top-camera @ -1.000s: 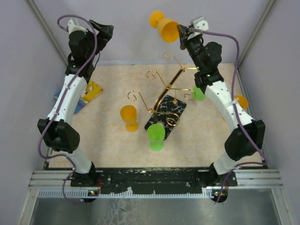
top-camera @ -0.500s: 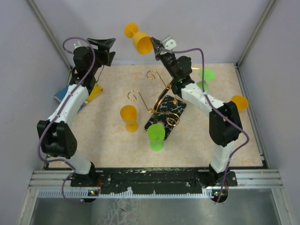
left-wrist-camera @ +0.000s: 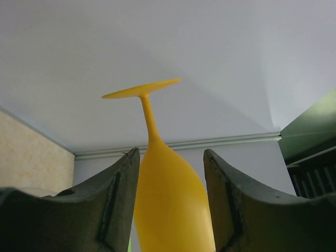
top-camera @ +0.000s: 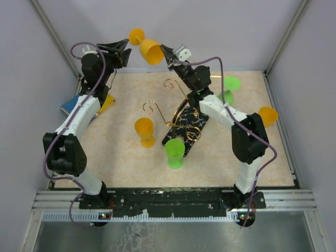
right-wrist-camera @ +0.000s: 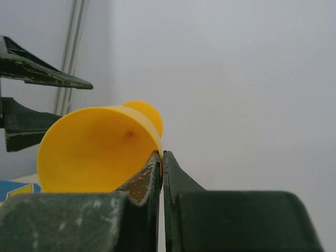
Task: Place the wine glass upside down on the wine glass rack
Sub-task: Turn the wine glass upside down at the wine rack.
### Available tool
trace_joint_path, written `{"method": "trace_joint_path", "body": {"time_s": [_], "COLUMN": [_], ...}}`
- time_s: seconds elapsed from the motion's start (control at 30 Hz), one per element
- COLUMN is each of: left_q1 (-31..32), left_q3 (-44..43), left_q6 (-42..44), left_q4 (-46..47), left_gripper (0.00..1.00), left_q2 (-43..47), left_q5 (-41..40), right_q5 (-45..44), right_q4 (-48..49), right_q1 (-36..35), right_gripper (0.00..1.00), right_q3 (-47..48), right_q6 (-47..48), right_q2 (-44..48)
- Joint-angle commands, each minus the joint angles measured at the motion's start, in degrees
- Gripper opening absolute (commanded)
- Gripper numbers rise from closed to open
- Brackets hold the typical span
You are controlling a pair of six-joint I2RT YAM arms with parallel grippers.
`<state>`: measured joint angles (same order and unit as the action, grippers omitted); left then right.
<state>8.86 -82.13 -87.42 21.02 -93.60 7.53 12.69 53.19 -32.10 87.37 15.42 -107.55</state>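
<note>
An orange wine glass (top-camera: 148,48) hangs high above the table's far edge, lying nearly level with its foot pointing left. My right gripper (top-camera: 167,54) is shut on the rim, one finger inside the bowl (right-wrist-camera: 94,152) and one outside, as the right wrist view (right-wrist-camera: 161,155) shows. My left gripper (top-camera: 126,52) is just short of the glass (left-wrist-camera: 168,194). Its jaws stand open (left-wrist-camera: 170,152). The wine glass rack (top-camera: 184,102), gold wire on a black marbled base (top-camera: 195,122), stands mid-table below.
An orange glass (top-camera: 144,129) stands left of the rack. A green glass (top-camera: 175,151) sits just in front of the rack's base. Another green glass (top-camera: 229,86) and an orange one (top-camera: 269,114) are at the right. A blue and yellow packet (top-camera: 100,105) lies at the left.
My right arm has carried the orange glass leftward to the left gripper. The left jaws have narrowed but are not yet around the glass.
</note>
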Motion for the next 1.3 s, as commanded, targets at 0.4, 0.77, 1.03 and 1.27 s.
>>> {"method": "trace_joint_path", "body": {"time_s": [0.4, 0.77, 1.03, 1.27], "left_q1": [-0.13, -0.07, -0.16, -0.16], "left_q3": [-3.1, -3.71, -3.07, -1.99], "left_q6": [-2.76, -2.77, -2.33, -3.12], "left_q4": [5.23, 7.22, 11.07, 15.68], "left_gripper": [0.47, 0.25, 0.1, 0.01], "left_q2": [-3.91, -5.14, -5.58, -5.93], "left_q5": [4.46, 5.61, 6.1, 6.76], "right_q5": [3.96, 4.73, 7.17, 5.41], "right_q4": [4.0, 2.97, 3.32, 2.09], "right_q1": [-4.17, -4.98, -5.0, -5.0], "right_gripper": [0.0, 0.0, 0.0, 0.08], "right_q3": [5.6, 6.85, 6.12, 4.19], "right_q6": [-0.27, 1.26, 0.33, 1.67], "right_q2": [-2.62, -3.83, -3.3, -1.94]}}
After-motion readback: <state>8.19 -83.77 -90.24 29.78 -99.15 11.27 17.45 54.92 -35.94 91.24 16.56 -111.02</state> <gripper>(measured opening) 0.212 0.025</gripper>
